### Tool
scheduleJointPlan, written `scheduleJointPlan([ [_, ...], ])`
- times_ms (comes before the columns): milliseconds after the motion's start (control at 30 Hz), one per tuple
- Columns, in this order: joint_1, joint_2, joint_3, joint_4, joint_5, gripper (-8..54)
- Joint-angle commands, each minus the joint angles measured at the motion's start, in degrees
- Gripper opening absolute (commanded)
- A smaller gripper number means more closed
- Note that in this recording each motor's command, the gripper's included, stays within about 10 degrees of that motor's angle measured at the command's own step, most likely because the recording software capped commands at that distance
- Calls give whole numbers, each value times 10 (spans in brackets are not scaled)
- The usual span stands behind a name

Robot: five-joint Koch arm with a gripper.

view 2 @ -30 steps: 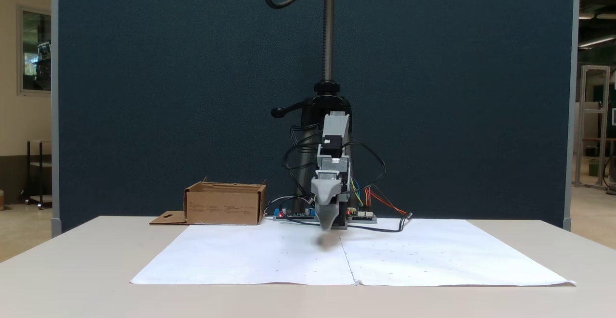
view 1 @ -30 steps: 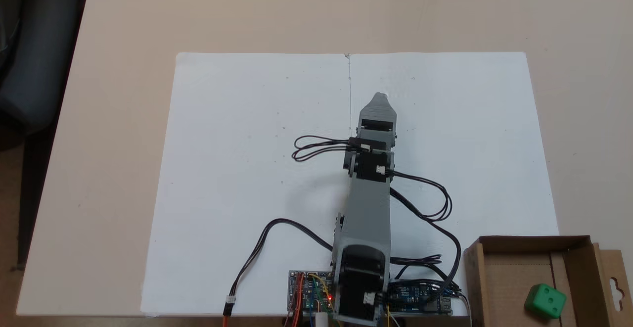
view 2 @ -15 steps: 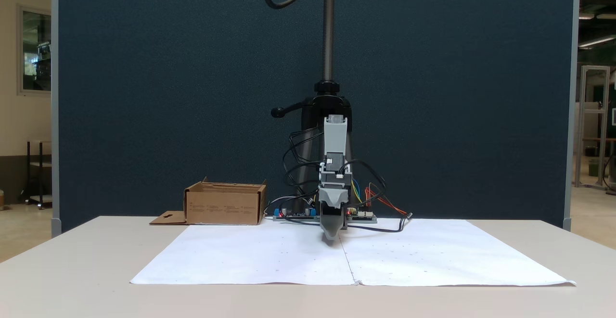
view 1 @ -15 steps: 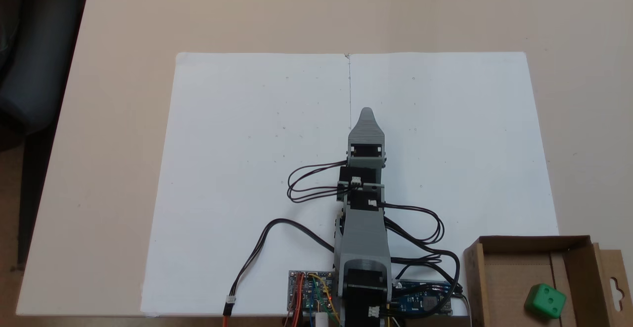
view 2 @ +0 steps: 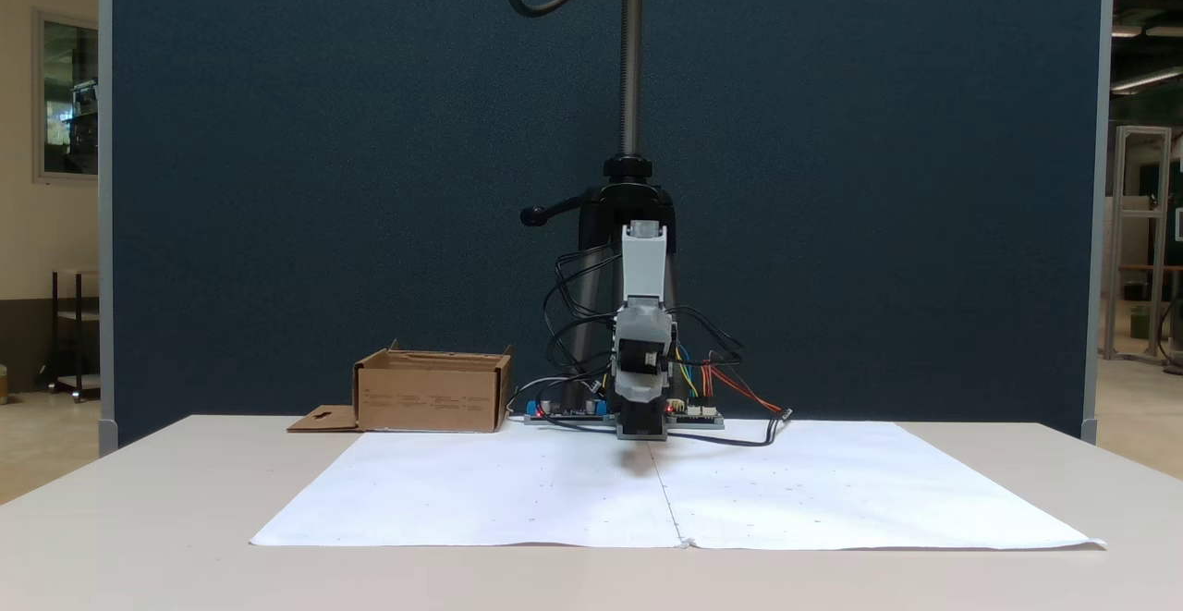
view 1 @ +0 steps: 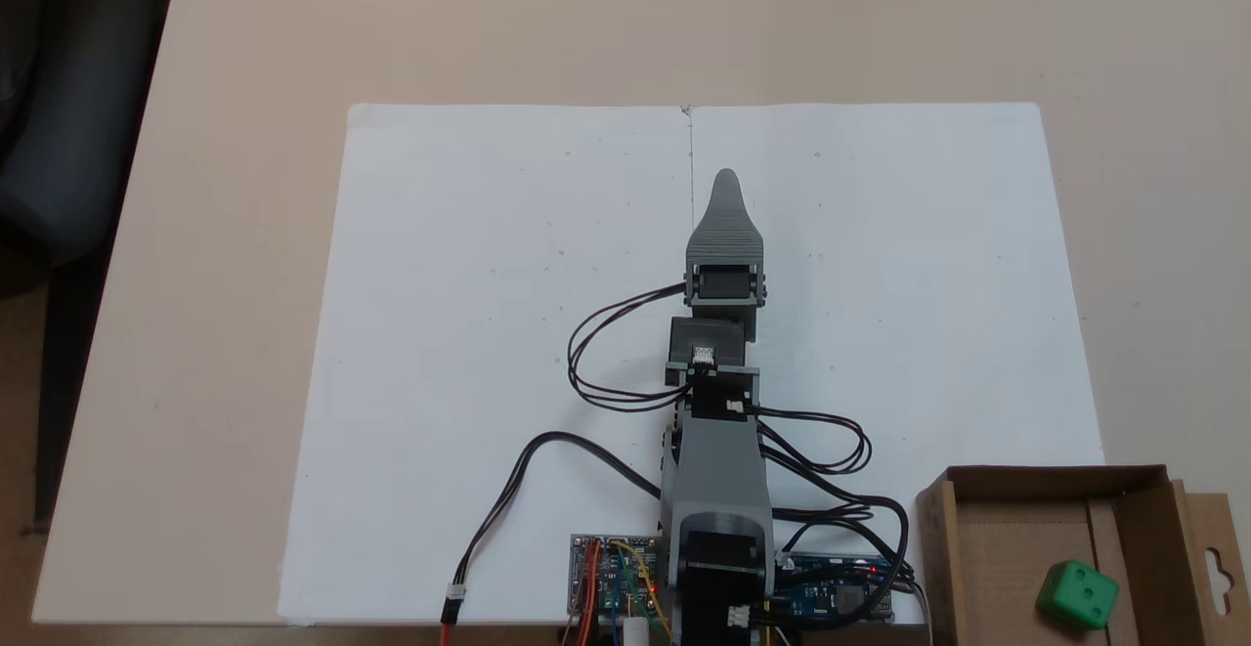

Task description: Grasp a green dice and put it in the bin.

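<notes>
Green dice point(view 1: 1077, 594) is sitting inside the bin point(view 1: 1021, 478), gripper point(view 1: 725, 180) is pointing over the paper point(view 1: 469, 333), jaw state unreadable; risk: cables point(view 1: 606, 372) snagging.

Inspector: Bin point(view 1: 1134, 514)?
Clerk: Brown corrugated cardboard, matt. Green dice point(view 1: 1076, 594) is smooth plastic, slight sheen.
Inspector: Gripper point(view 1: 725, 180)?
Clerk: Grey ridged plastic, matt. Paper sheet point(view 1: 469, 265) is white and smooth; table point(view 1: 244, 138) is matt beige.
</notes>
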Motion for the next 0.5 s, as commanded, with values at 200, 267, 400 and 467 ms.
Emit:
scheduleJointPlan([
  [200,18,68,40,-194,-57,430],
  [267,18,68,40,-227,-62,426],
  [400,18,68,40,-292,-64,423],
  [467,18,68,40,-317,-64,423],
])
